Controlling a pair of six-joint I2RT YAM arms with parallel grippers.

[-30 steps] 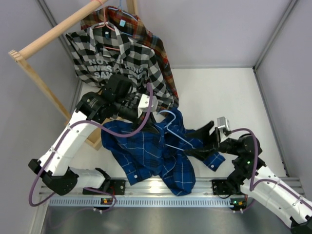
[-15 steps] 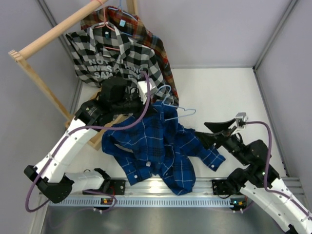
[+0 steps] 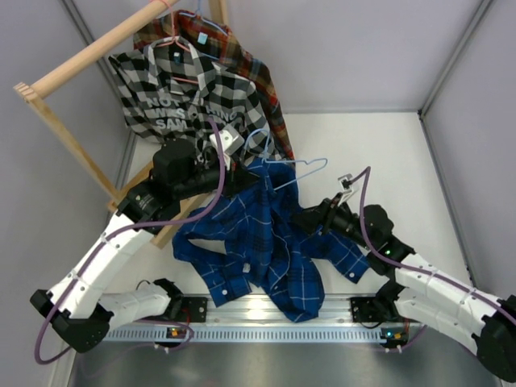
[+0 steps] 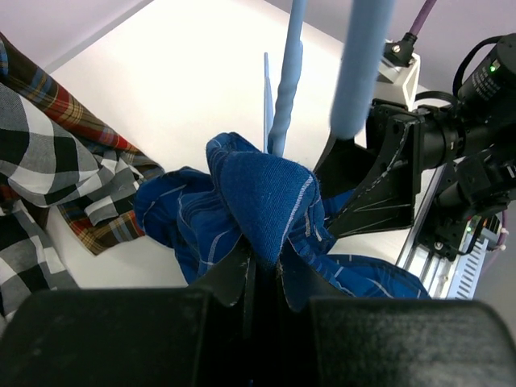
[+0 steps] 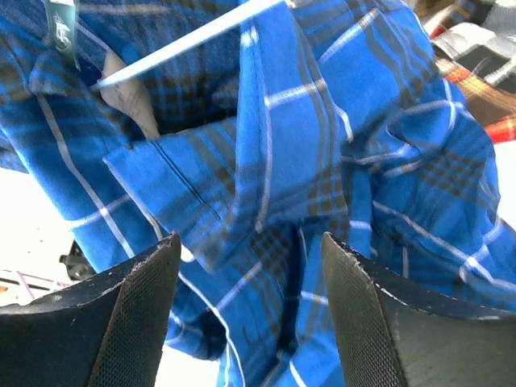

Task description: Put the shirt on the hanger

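The dark blue plaid shirt hangs bunched from my left gripper, its lower part lying on the white table. The left gripper is shut on a fold of the shirt near the collar. The light-blue wire hanger sticks out of that fold, up and to the right; its wires rise just past the pinched cloth. My right gripper is open at the shirt's right side. In the right wrist view its open fingers frame the plaid cloth, with a hanger wire crossing above.
A wooden rack stands at the back left with a black-and-white checked shirt and a red-brown plaid shirt on it. Grey walls close in the table on both sides. A metal rail runs along the near edge.
My left gripper has moved the shirt and hanger towards the back. My right arm has come down and now has its open fingers at the shirt.
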